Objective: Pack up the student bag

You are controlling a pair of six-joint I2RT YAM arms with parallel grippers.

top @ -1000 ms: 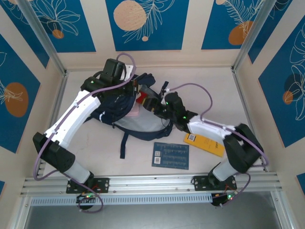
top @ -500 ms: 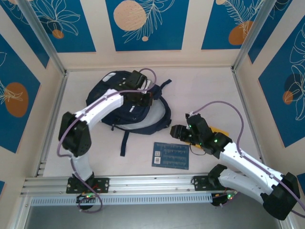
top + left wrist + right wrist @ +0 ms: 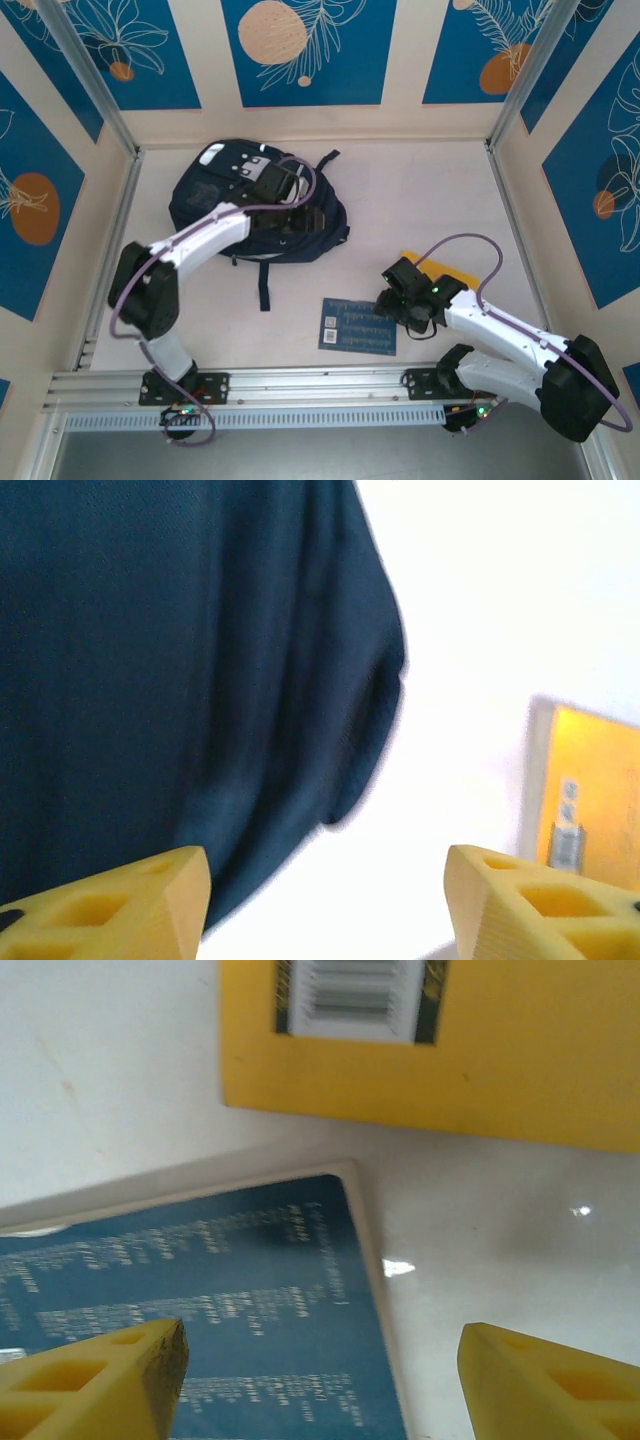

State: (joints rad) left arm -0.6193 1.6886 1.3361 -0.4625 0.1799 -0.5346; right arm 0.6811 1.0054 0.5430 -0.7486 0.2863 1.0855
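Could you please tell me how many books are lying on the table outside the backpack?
2. A blue book lies near the front edge, in the middle; a yellow book lies just right of and behind it. More could be hidden inside the backpack.

both arms bend at the elbow, left pincer (image 3: 325, 905) and right pincer (image 3: 320, 1380) each spread wide.

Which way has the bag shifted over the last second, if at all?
Yes. The bag has slid left and toward the back wall, away from the blue card, which has stayed put.
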